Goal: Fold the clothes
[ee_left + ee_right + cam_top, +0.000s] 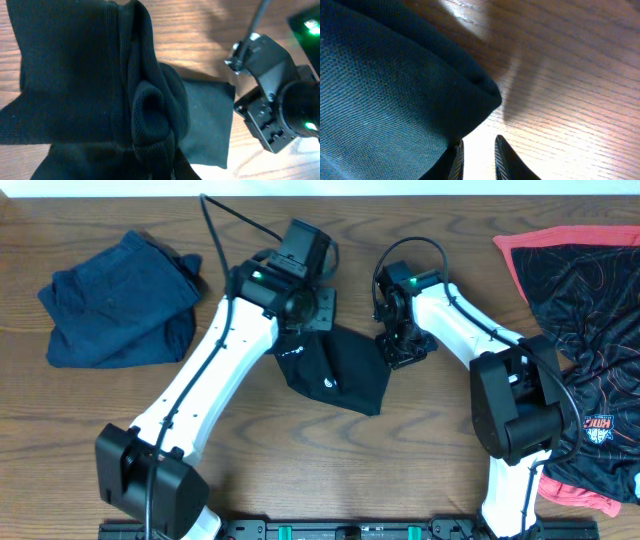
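My left pincer point(303, 313) and my right pincer point(402, 348) both work at the middle of the brown wooden table point(300, 470).

Far on my left lies a dark navy blue cotton garment point(115, 305), roughly folded in a pile and well apart from me. Next comes the left pincer. Its fingers are hidden under cloth in the left wrist view. The thin black mesh sports garment point(335, 375) rises in a gathered ridge straight to it, so I judge that it is closed on this cloth and holds one edge up. The rest of the black garment lies on the wood between my two arms, doubled over.

At its right corner is the right pincer. In the right wrist view its fingertips point(457, 159) stand with only a narrow gap and bare wood shows between them. The cloth corner is just beside the left fingertip, not inside, so this pincer holds nothing. Far on my right lies a black and red patterned polyester jersey point(580, 330), spread out and not folded.

I judge that the step in hand is the fold of the black garment, and the task is about half done. The next move calls for the right pincer to close and take the corner. Then the left pincer should carry the edge over alone, so that the layers lie flat.
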